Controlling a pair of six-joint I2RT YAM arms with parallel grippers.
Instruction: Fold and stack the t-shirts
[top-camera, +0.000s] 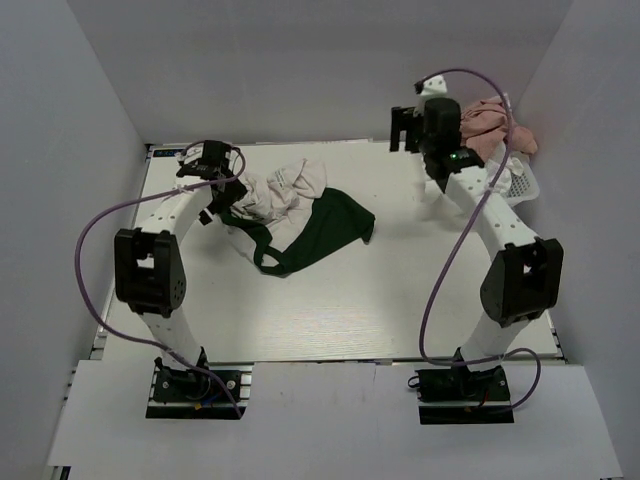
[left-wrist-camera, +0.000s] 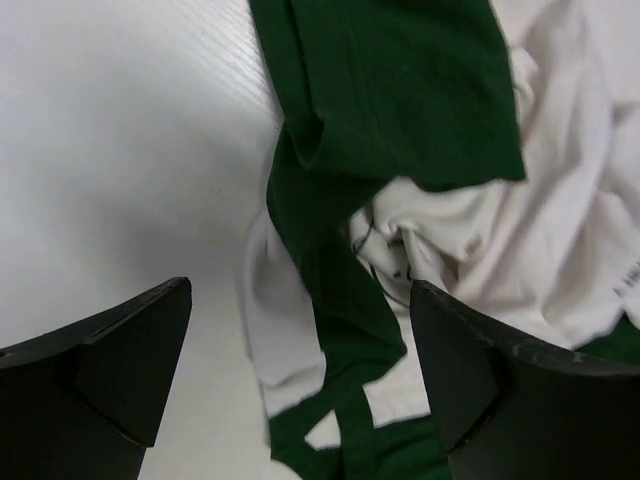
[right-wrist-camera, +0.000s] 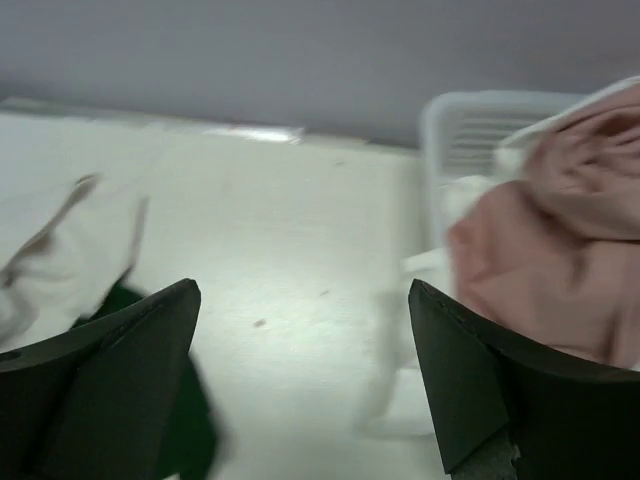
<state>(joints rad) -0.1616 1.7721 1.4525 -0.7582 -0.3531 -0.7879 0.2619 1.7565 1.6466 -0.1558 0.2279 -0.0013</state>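
Green-and-white t-shirt (top-camera: 335, 228): crumpled, unfolded, on the left half of the table (top-camera: 330, 310), nearer the far edge than the near one; white body bunched at the left, dark green part spread toward the table's middle
Long axis of the heap: roughly left to right, slanting a little toward the near edge at its right end
Left hand (left-wrist-camera: 300, 385): fingers wide apart, nothing between them; directly above the heap's left end, a green band and white cloth showing in the gap; contact with the cloth not clear
Right hand (right-wrist-camera: 300, 370): fingers apart, empty; raised near the far right corner, just beside the basket (top-camera: 525, 185); well apart from the green-and-white t-shirt, which lies to its left
Pink t-shirt (top-camera: 487, 122): piled in the basket at the far right corner, not yet out on the table
Nearer arm: left, by a clear margin, for the shirt on the table; right, for the basket's load
Likely step: spreading the heap flat, judged from its crumpled state; probably a downward pinch by the left hand at the left end, the right end calling for a long reach leftward by the right arm
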